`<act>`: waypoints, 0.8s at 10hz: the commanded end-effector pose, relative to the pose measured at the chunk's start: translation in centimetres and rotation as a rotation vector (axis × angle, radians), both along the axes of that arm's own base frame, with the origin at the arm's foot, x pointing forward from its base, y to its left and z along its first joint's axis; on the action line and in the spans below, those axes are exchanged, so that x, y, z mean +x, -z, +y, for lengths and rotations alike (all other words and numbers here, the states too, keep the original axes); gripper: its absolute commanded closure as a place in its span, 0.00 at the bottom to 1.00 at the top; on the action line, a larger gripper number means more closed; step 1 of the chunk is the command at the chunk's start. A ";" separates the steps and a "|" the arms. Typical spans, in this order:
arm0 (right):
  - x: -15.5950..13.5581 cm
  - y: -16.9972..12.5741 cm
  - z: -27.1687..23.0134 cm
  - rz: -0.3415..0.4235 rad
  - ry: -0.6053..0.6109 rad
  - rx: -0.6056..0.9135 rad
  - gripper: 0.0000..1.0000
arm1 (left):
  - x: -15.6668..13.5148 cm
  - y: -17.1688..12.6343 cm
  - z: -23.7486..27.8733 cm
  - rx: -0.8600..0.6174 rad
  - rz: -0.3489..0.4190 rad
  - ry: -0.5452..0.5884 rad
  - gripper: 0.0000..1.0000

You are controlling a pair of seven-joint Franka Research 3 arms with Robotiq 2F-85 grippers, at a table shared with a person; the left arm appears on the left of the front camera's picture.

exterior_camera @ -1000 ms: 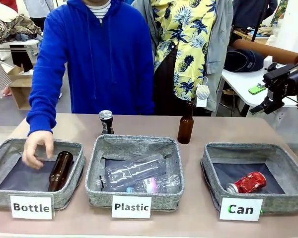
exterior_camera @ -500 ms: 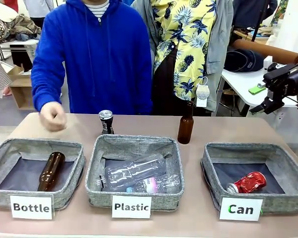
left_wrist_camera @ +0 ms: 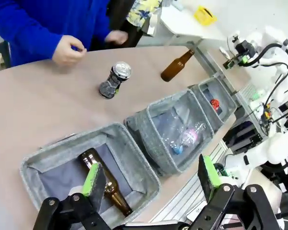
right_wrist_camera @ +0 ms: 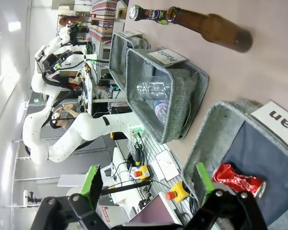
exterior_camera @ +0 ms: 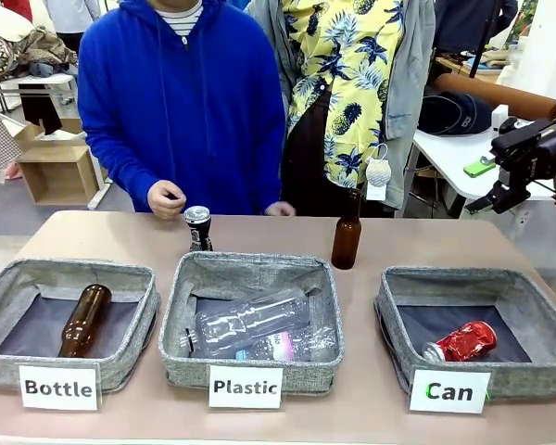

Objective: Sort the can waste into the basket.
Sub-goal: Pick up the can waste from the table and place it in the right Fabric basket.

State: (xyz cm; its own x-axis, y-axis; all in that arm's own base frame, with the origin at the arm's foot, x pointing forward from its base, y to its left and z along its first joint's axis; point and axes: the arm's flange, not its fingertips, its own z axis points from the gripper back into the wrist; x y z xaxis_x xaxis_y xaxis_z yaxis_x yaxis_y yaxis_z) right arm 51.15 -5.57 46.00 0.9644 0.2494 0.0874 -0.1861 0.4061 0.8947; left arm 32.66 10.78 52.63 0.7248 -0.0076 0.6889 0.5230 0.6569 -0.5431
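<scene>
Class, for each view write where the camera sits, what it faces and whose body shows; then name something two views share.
Front: robot's side, facing across the table at a person; a hand shows.
Left wrist: above the Bottle basket, looking down; own open jaws.
Right wrist: rolled sideways, facing the Can basket; own open jaws.
Shared: red can, front and right wrist.

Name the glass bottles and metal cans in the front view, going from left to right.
First the lying brown bottle in the Bottle basket → slim black can → standing brown bottle → crushed red can in the Can basket.
</scene>
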 end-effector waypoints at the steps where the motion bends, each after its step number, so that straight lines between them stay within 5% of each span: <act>1: -0.1 -0.3 -0.1 -0.014 -0.008 0.000 0.00 | 1.4 2.0 -2.3 0.107 -0.033 0.057 0.00; 3: -0.1 -0.3 -0.1 -0.014 -0.008 0.000 0.00 | 5.8 7.3 -5.1 0.299 -0.110 0.252 0.00; 6: -0.1 -0.3 -0.1 -0.014 -0.008 0.000 0.00 | 10.1 12.1 -7.7 0.260 -0.227 0.198 0.00; 7: -0.1 -0.3 -0.1 -0.014 -0.008 0.000 0.00 | 9.6 10.0 -7.8 0.171 0.033 0.117 0.00; 8: -0.1 -0.3 -0.1 -0.014 -0.008 0.000 0.00 | 8.4 11.8 -7.8 0.314 -0.152 0.240 0.00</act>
State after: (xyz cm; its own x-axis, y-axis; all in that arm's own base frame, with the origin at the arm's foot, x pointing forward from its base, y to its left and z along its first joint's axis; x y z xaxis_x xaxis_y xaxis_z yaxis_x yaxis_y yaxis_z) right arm 51.15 -5.56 45.98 0.9644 0.2495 0.0872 -0.1859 0.4060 0.8948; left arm 42.28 2.90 40.20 0.6254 -0.3349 0.7047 0.6912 0.6569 -0.3012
